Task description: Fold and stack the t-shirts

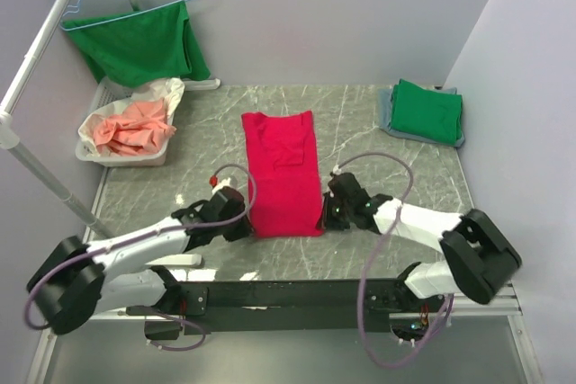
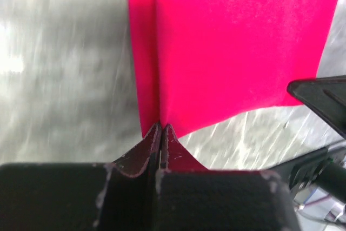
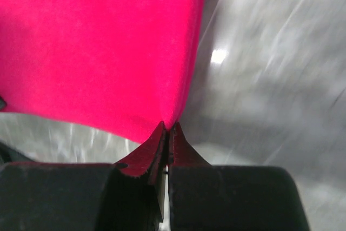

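**Tee mid-table, a gripper at each near corner**

The tee (image 1: 283, 173) lies flat at the middle of the table (image 1: 207, 123), its long side running from near to far. The left gripper (image 1: 247, 225) is at its near left corner and the right gripper (image 1: 327, 216) at its near right corner, each pinching the cloth there. In the far right corner lies a stack (image 1: 425, 112), one folded tee on another. At the far left stands a bin (image 1: 90, 152) with cloths (image 1: 135, 128) in it. Behind and above the bin is a hung tee (image 1: 139, 42).
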